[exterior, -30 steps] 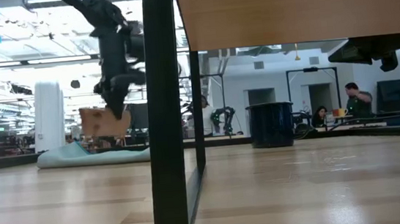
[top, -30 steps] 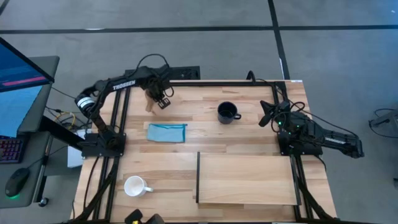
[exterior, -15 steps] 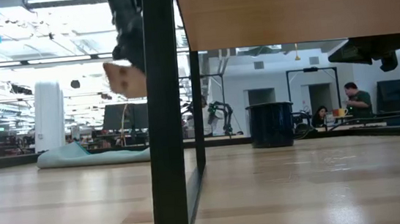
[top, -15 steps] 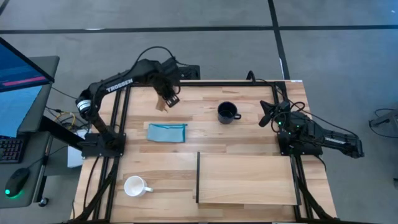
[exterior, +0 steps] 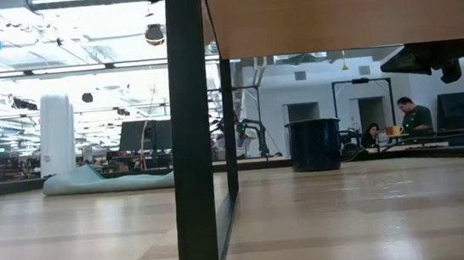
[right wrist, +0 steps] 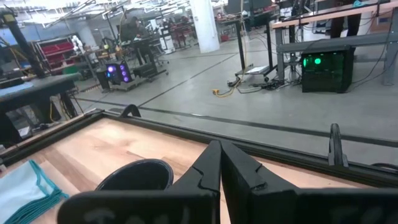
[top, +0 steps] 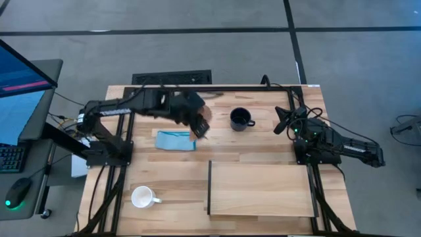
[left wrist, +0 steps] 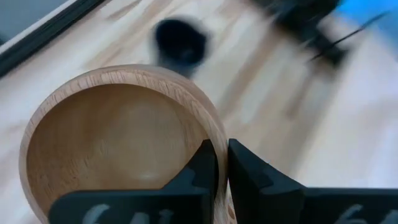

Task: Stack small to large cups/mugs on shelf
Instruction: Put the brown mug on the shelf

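Note:
My left gripper (top: 199, 125) hangs over the table's middle, above the right end of the blue cloth, shut on the tan wooden cup (top: 194, 135); the left wrist view looks into the cup's mouth (left wrist: 118, 137). The low view shows neither. The black mug (top: 241, 119) stands on the planks right of it, also seen as a dark mug (exterior: 313, 144). The white mug (top: 143, 197) stands near the table's near left corner. The shelf (top: 260, 189) is a pale board at near right. My right gripper (top: 284, 120) waits shut at the right edge, fingers (right wrist: 211, 168) pointing at the black mug (right wrist: 135, 177). My left gripper holds the wooden cup by its rim (left wrist: 211, 134), the wall pinched with one finger inside the cup and one outside. The fingers come from above, pointing down past the mouth. The cup hangs below them, lifted clear of the table.
The blue cloth (top: 176, 140) lies flat on the planks under my left arm, also visible in the low view (exterior: 105, 181). The shelf's dark leg (exterior: 193, 125) and underside (exterior: 348, 3) fill the low view's front. People sit in the room beyond the table.
My left gripper has lifted the wooden cup off the far-left planks, up out of the low view, and carried it toward the table's right and near side, to above the cloth's right end. The right arm has kept still.

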`<state>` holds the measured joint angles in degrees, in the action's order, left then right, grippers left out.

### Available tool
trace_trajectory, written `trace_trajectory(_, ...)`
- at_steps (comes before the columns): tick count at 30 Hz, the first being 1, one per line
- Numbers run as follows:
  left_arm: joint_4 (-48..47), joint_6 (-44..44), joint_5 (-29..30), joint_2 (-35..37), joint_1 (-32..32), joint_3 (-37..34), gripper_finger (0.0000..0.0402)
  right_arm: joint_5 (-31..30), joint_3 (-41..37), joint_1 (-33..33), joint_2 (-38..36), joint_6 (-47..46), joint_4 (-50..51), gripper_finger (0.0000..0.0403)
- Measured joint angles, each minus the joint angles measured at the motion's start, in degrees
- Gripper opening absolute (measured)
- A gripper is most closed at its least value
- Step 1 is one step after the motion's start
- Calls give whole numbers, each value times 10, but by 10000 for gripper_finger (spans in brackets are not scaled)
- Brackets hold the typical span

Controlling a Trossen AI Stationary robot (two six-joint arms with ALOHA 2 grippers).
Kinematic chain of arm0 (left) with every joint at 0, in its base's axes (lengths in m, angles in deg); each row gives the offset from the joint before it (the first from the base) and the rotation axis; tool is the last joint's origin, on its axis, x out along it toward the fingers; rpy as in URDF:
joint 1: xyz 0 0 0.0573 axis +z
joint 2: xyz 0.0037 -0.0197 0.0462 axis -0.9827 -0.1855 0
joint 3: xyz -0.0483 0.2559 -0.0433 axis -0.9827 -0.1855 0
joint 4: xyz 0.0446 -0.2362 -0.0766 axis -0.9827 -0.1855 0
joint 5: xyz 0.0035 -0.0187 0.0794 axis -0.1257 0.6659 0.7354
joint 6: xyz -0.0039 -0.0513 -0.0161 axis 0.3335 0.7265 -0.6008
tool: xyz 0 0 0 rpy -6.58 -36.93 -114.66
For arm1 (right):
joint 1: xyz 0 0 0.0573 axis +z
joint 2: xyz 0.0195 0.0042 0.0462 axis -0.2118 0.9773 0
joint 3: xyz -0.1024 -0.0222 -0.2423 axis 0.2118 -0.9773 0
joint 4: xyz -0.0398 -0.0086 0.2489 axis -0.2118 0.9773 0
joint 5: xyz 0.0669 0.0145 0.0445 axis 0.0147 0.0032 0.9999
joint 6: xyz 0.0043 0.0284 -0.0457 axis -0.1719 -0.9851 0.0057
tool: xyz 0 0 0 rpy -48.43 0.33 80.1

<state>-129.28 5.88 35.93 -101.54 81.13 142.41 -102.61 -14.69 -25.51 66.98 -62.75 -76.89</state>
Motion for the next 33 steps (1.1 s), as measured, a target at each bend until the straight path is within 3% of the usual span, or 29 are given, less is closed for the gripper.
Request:
trace_trajectory(8, 103, 71, 87, -10, -105, 0, 9, 2, 0, 0, 0, 0, 0, 33)
trace_trajectory(15, 204, 58, 82, -59, -138, 6, 9, 4, 0, 1, 10, 0, 1, 33)
trace_trajectory(23, 145, 56, 71, -131, -156, 114, 9, 25, 0, 2, 65, 0, 1, 33)
trace_trajectory(33, -19, 106, 71, -253, -181, 300, 9, 25, 0, 1, 124, 0, 1, 33)
